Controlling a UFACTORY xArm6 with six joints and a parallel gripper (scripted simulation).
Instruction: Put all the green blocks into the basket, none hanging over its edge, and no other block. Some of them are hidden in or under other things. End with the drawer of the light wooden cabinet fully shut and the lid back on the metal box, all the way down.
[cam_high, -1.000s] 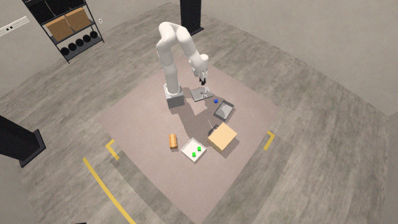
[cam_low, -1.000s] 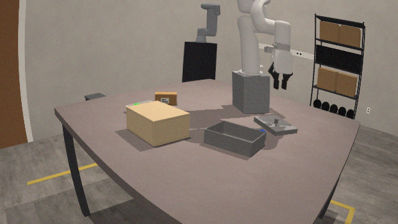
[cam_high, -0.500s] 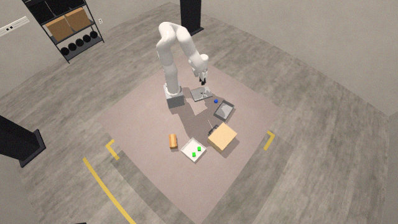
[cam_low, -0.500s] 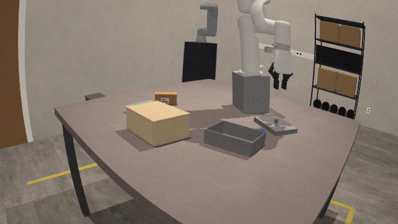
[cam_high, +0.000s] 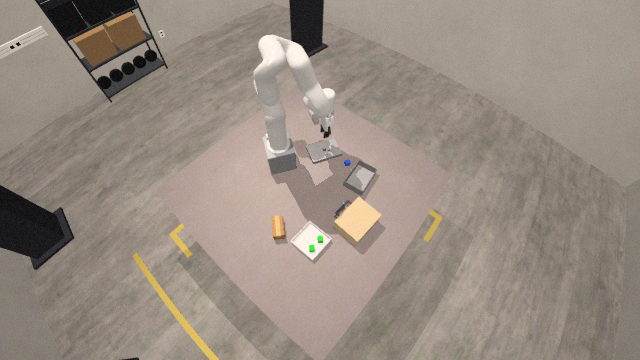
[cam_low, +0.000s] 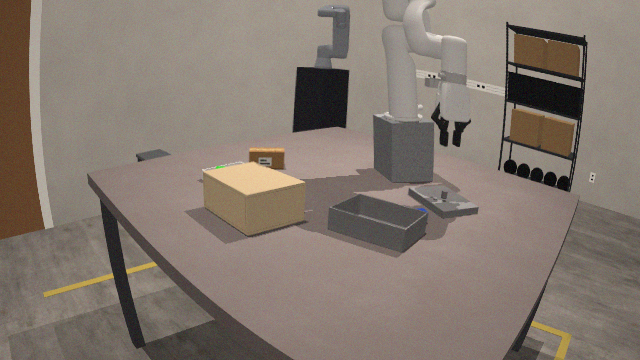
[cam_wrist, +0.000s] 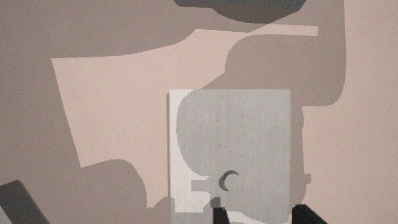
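Grey metal lid (cam_high: 324, 150) is seen lying flat on the table, directly beneath the gripper (cam_low: 451, 134). The gripper is held well above it, fingers partly apart, nothing between them.

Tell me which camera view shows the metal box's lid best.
The wrist view: the lid is seen large from straight above, flat on the table, its knob plain. The exterior view shows it small and slanted beside the open metal box. The top view shows it tiny under the gripper.
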